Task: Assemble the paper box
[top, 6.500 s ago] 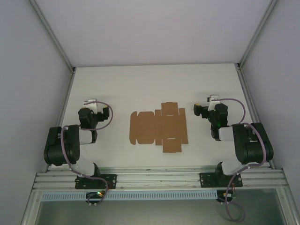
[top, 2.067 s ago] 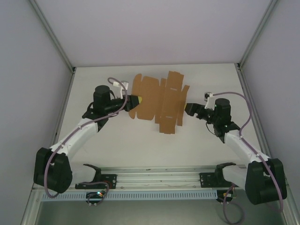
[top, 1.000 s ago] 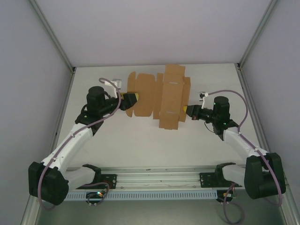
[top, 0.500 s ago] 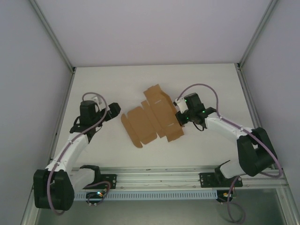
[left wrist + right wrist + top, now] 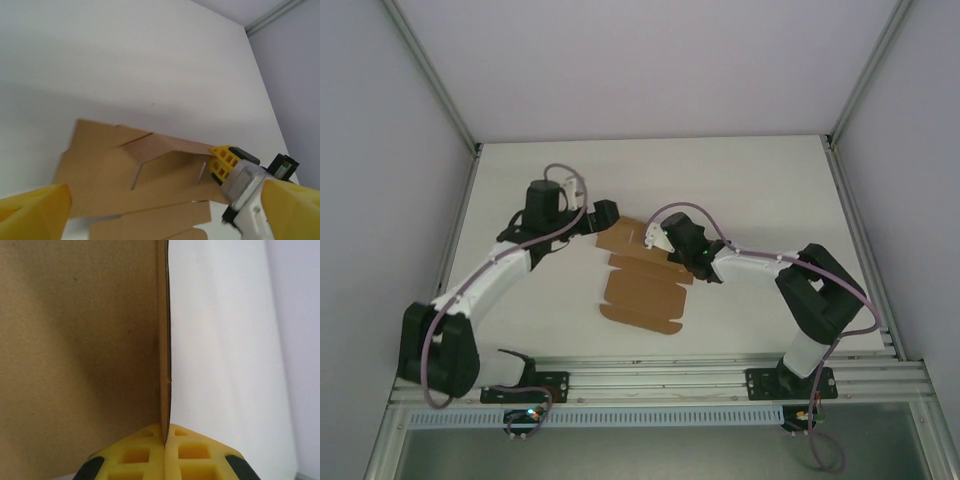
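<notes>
Lying mostly flat on the white table (image 5: 750, 180), the box (image 5: 638, 290) is an unfolded brown cardboard sheet with its creased panels and tabs spread toward the near edge. Its far part sits just below the right end effector (image 5: 658, 238), which is clamped on it. In the right wrist view the two yellow pads of that end effector (image 5: 165, 437) meet on a thin cardboard edge standing upright. The brown face of the box (image 5: 75, 340) is to their left and bare table (image 5: 220, 340) to their right.

From the left wrist camera, the box (image 5: 125, 175) lies ahead of and below the left end effector (image 5: 165, 200). One flap (image 5: 165, 147) is lifted off the table (image 5: 125, 60) at its far side, and the right end effector (image 5: 225, 162) pinches that flap's right corner.

The left end effector (image 5: 605, 214) hangs just beside the box's far left corner. Its yellow fingers (image 5: 35, 210) are spread wide apart with nothing between them, and I cannot tell whether it touches the cardboard.
</notes>
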Controlling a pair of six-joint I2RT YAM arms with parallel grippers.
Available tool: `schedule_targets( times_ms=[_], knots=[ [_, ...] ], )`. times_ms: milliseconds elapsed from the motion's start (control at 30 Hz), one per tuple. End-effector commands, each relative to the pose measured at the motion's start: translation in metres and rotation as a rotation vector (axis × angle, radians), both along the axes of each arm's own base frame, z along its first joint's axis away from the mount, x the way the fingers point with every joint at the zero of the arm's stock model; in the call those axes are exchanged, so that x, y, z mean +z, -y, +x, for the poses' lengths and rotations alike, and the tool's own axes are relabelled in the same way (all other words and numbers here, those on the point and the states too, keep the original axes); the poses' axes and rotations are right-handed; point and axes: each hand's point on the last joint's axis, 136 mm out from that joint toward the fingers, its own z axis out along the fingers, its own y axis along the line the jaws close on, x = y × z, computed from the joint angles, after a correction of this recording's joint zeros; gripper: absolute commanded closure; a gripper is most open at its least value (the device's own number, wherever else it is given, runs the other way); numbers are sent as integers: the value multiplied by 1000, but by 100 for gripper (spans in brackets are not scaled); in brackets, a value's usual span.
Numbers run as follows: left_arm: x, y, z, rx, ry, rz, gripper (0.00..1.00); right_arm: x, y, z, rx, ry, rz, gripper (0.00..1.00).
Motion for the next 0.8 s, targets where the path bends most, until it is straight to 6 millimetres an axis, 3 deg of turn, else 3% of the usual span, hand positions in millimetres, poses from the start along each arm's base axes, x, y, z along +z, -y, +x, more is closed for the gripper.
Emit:
schedule_targets(
  times_ms=[0, 233, 533, 633, 767],
  knots=[
    [-10, 20, 7, -72, -52, 14, 11, 18, -8, 6, 32, 86, 0, 100],
    [-29, 61, 11, -174, -149, 3, 37, 22, -9, 3, 36, 89, 38, 100],
    [-41, 76, 11, -182, -206, -20, 49, 35, -16, -2, 53, 93, 116, 100],
    [-44, 79, 13, -178, -211, -21, 59, 36, -24, -10, 114, 100, 128, 100],
    [-42, 86, 16, -183, -209, -45, 66, 34, -29, -18, 157, 99, 128, 100]
  ],
)
